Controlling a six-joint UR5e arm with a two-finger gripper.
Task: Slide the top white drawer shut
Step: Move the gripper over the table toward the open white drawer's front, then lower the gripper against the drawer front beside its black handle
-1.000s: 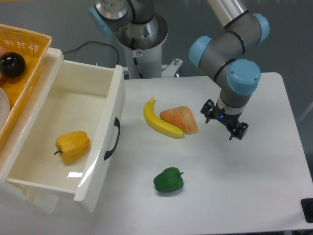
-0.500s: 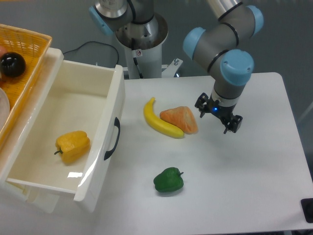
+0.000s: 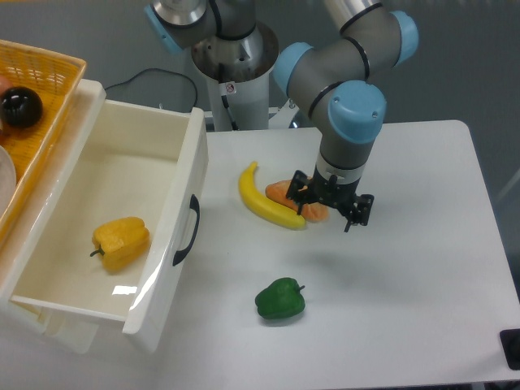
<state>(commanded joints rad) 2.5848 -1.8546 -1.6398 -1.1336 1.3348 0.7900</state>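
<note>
Top white drawer point(image 3: 122, 219) at left, pulled far out, black handle point(image 3: 187, 230) on front facing table point(image 3: 422, 276). Yellow pepper point(image 3: 120, 241) lies inside drawer. Hand point(image 3: 331, 202) hangs low over table, fingers spread, holding nothing, partly covering orange fruit point(image 3: 284, 193). Banana point(image 3: 264, 203) just beside orange fruit. Green pepper point(image 3: 280, 299) nearer front, apart from both. Yellow basket point(image 3: 41, 81) sits above drawer, black ball point(image 3: 19, 106) in it.

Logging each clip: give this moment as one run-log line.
top white drawer: open, yellow pepper inside | gripper: open, empty, above orange piece | handle: untouched
</note>
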